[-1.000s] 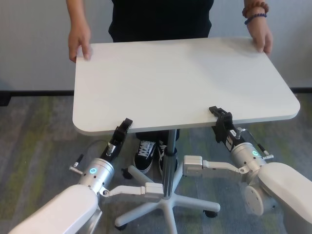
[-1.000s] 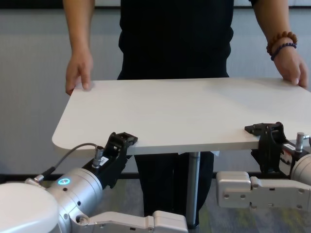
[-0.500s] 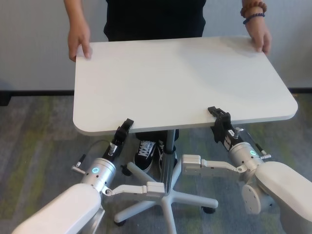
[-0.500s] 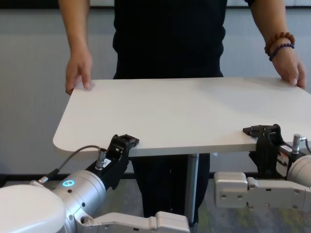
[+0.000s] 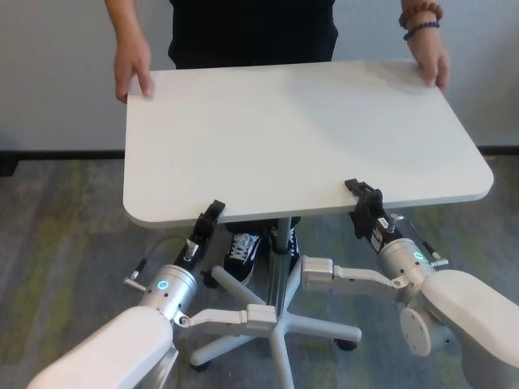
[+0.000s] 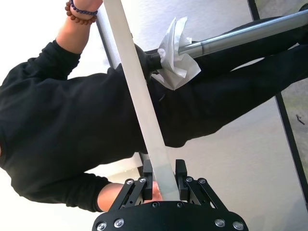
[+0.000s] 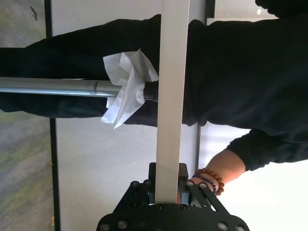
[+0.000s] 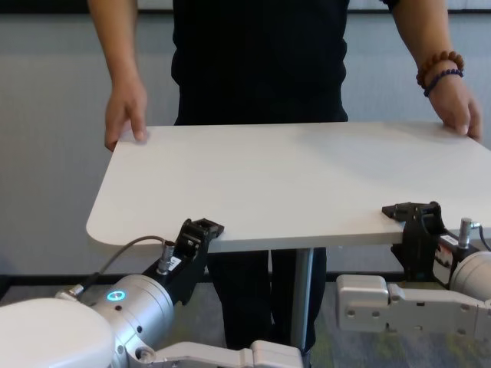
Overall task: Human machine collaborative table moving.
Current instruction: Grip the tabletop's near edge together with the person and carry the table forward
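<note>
The white table [image 5: 300,134] stands on a slim silver pole [image 5: 280,255] with a star base. The human in black [image 8: 261,61] stands at its far side with a hand on each far corner, bead bracelets [image 5: 422,20] on one wrist. My left gripper [image 5: 212,214] is shut on the table's near edge, left of the pole; it also shows in the chest view [image 8: 201,231] and the left wrist view [image 6: 163,174]. My right gripper [image 5: 363,194] is shut on the near edge further right, seen too in the chest view [image 8: 414,215] and the right wrist view [image 7: 167,174].
A crumpled white tissue [image 7: 126,86] is wedged where the pole meets the tabletop's underside. The human's black-and-white shoes [image 5: 243,251] stand by the star base [image 5: 272,324]. Grey-green carpet lies all around, with a pale wall behind.
The table has shifted slightly toward me, with the human leaning to the left. Both my grippers have stayed clamped on the near edge and moved with it.
</note>
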